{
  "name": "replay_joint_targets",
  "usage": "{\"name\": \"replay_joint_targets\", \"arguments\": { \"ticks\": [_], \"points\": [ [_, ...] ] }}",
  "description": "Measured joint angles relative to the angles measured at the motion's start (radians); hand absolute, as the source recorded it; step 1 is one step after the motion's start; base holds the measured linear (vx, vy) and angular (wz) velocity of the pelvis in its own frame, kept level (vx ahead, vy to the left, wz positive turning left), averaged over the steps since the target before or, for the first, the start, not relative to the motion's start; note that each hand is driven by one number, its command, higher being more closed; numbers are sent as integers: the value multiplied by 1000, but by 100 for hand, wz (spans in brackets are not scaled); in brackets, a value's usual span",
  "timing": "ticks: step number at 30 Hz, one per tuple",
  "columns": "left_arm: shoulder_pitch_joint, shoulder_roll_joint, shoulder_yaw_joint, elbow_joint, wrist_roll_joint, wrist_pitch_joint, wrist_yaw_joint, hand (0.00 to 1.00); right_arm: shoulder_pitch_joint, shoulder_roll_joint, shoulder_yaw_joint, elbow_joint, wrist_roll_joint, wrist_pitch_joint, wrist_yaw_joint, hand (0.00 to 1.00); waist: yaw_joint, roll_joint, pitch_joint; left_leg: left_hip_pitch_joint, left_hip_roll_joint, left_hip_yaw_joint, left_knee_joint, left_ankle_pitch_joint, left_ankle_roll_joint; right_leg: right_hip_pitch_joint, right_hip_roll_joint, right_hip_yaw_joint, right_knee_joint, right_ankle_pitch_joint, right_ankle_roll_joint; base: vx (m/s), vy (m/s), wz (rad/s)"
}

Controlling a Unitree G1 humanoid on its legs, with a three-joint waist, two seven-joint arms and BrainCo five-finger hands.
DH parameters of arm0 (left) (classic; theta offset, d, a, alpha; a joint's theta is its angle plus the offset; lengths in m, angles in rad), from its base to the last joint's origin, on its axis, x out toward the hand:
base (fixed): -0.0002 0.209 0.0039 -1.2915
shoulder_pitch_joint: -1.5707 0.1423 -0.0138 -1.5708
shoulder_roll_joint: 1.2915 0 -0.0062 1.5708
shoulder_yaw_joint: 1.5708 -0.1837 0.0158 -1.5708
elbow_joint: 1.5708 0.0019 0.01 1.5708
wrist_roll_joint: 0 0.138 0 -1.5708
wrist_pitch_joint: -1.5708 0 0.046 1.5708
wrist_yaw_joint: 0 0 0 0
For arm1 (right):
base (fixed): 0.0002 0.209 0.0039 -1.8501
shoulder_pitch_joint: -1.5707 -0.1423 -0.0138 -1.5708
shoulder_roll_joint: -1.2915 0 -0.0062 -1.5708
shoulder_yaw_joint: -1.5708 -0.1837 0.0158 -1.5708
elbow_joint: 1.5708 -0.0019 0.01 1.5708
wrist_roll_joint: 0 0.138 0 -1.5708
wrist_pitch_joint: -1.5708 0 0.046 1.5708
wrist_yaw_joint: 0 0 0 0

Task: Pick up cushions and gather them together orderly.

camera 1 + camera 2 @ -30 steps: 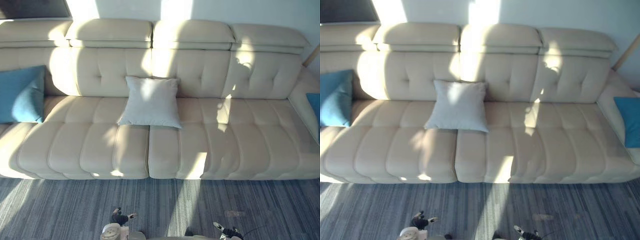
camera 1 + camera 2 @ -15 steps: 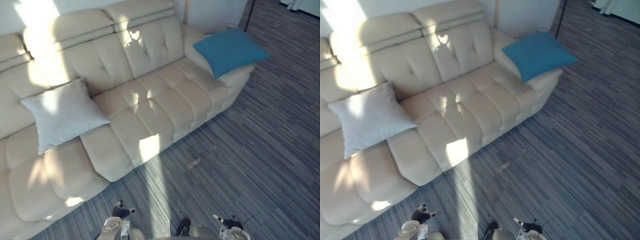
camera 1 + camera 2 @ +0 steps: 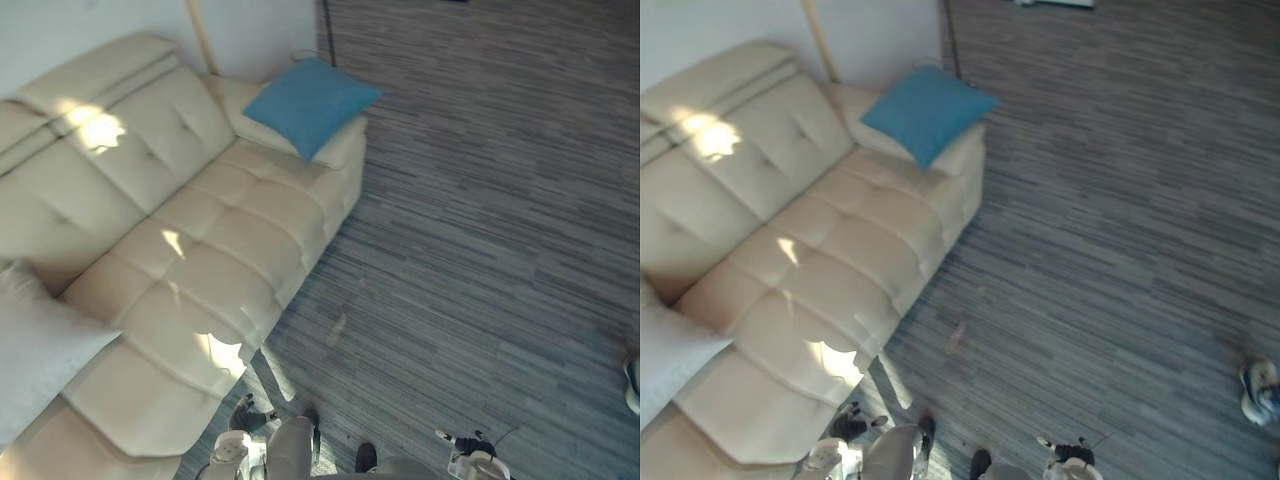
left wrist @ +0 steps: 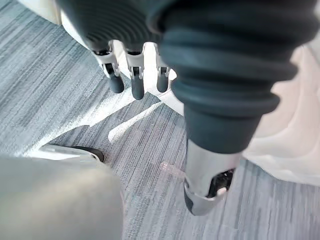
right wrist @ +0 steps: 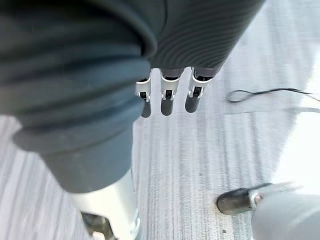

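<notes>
The head camera has swung round to the robot's right over the last second, so the whole scene has slid leftward; nothing on the sofa has itself moved. The white cushion (image 3: 40,350), earlier at the middle of the view, now lies at the far left edge, off to the left of the left hand (image 3: 243,413) and a little ahead of it, resting on the seat of the cream sofa (image 3: 200,240). The left hand hangs low over the grey carpet (image 3: 480,200) just beside the sofa's front edge, its fingers (image 4: 136,82) straight and slack with nothing in them. The blue cushion (image 3: 312,100) sits on the sofa's right armrest, well ahead of both hands and roughly between them, now plainly in view. The right hand (image 3: 462,440) hangs over bare carpet, well apart from the sofa, its fingers (image 5: 167,97) likewise loose and empty. A person's shoe (image 3: 1255,385) shows further right of it. The turn reads as the robot picking the blue cushion as its target; no cushion is lifted yet, and it probably must walk closer before either hand can reach.
</notes>
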Motion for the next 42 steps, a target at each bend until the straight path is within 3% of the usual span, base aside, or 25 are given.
{"name": "replay_joint_targets", "arguments": {
  "ticks": [3,4,6,7,8,10,13,15,16,17,19,20,21,23,25,27,28,30,31,32,35,37,39,40,42],
  "points": [
    [13,-9,65,4,-12,2,-6,0,51,27,-31,-53,-21,8,3,0,5,-28,-18,58,-28,86,8,-51,44,-52,-46,71,200,-126,60,438,103,-58],
    [18,-11,72,12,-11,5,-5,0,58,37,-29,-68,-39,8,11,0,2,-33,-25,100,-38,118,6,-75,61,-85,-58,82,326,-166,119,378,66,-72],
    [18,-14,67,10,-9,9,-6,0,58,59,-24,-97,-39,9,22,0,0,-37,-27,159,-48,142,5,-104,83,-188,-75,65,612,-150,219,356,35,-55],
    [18,-15,57,10,-9,10,-5,0,59,72,-27,-116,-36,6,32,0,-13,-35,-24,208,-48,142,-1,-127,97,-260,-107,7,782,-140,222,341,-14,-14],
    [18,-17,46,11,-9,14,-5,0,55,66,-23,-121,-39,5,36,0,-20,-34,-23,257,-43,141,-10,-138,103,-289,-151,-66,842,-151,175,361,-24,-8],
    [10,-25,36,10,-9,19,-5,0,49,61,-20,-116,-39,5,38,0,-22,-24,-16,368,-10,143,-85,-141,105,-299,-198,-183,789,-182,110,415,-83,-8],
    [13,-26,31,10,-9,23,-5,0,36,64,-1,-114,-39,5,39,0,-26,-25,-20,432,44,139,-133,-141,105,-343,-190,-236,630,-172,107,421,-182,1],
    [17,-3,-21,12,-7,24,-6,0,18,59,16,-109,-39,5,38,0,-49,-51,-29,445,61,109,-161,-139,100,-420,-165,-195,312,16,108,501,-299,15],
    [18,-8,-22,25,-1,24,-7,0,20,55,10,-98,-35,5,40,0,-64,-64,-24,468,61,53,-156,-147,84,-417,-157,-160,284,152,56,396,-245,10],
    [17,-20,-22,36,0,24,-6,0,15,46,8,-96,-37,5,39,0,-63,-42,-24,478,76,35,-152,-149,81,-419,-144,-171,308,141,48,606,-361,0],
    [2,-44,-12,50,1,22,-6,0,3,21,8,-78,-39,5,40,0,-63,-8,-21,430,98,-50,-15,-66,-40,-377,-125,-199,319,70,14,531,-303,3],
    [-3,-49,-1,48,1,22,-6,0,5,21,3,-77,-39,6,39,0,-64,-4,-19,407,96,-62,36,-46,-57,-358,-124,-207,308,62,13,547,-305,61],
    [-7,-64,38,38,0,22,-5,0,21,22,4,-77,-37,9,38,0,-71,-2,-8,277,102,-81,337,66,-86,-246,-119,-248,234,40,5,454,-236,67],
    [-5,-59,38,21,0,19,-6,0,34,26,11,-74,-37,9,38,0,-60,2,-4,164,131,-30,557,22,-77,-129,-110,-278,165,24,-8,334,-149,55],
    [-2,-51,37,3,0,7,-6,0,22,37,1,-73,-36,8,38,0,-54,-14,7,73,151,60,612,-23,-40,-34,-111,-290,106,14,-3,313,-98,24],
    [-1,-47,32,0,0,2,-5,0,5,45,-14,-76,-35,6,37,0,-52,-14,8,-1,147,126,529,-54,-21,20,-121,-295,60,5,10,292,-36,12],
    [-2,-43,23,0,0,1,-5,0,-1,52,-27,-75,-34,5,35,0,-52,-13,8,-34,136,166,390,-58,-13,50,-129,-299,35,-10,20,272,75,18],
    [-4,-39,5,1,0,1,-5,0,0,52,-29,-73,-34,6,32,0,-53,-11,6,-31,94,178,104,-22,-19,84,-140,-315,10,-28,46,342,120,23],
    [-1,-35,-11,4,-2,1,-6,0,10,53,-28,-66,-33,7,31,0,-46,-6,2,-22,70,179,-81,115,-27,108,-143,-318,-11,-44,71,407,164,6],
    [-3,-29,-12,4,0,0,-6,0,9,62,-24,-57,-29,10,31,0,-28,-28,-9,9,36,197,-144,152,-15,129,-165,-292,-43,-44,88,435,151,5],
    [-14,-9,-20,11,-1,2,-10,0,0,52,-31,-36,-30,8,32,0,-30,-56,-23,-17,6,211,-69,101,46,143,-195,-264,-77,-9,131,512,128,0],
    [-4,-14,-10,14,-3,3,-12,0,0,50,-42,-37,-35,7,33,0,-22,-48,-28,44,-1,220,-30,8,60,129,-216,-210,97,-23,158,464,199,-13],
    [0,-13,-13,23,-9,3,-13,0,11,61,-50,-39,-36,5,38,0,-27,-47,-30,126,-17,210,-60,-30,61,-20,-269,-195,495,-17,210,342,124,7],
    [2,-13,-13,30,-10,5,-13,0,14,65,-49,-37,-36,7,39,0,-30,-48,-31,162,-27,200,-70,-40,61,-65,-284,-193,614,-25,212,425,73,28],
    [17,-9,-37,31,-21,6,-12,0,27,59,-50,-42,-34,8,40,0,-41,-40,-30,279,-34,187,-132,-43,59,-131,-298,-242,711,-79,168,479,29,32]
  ]
}}
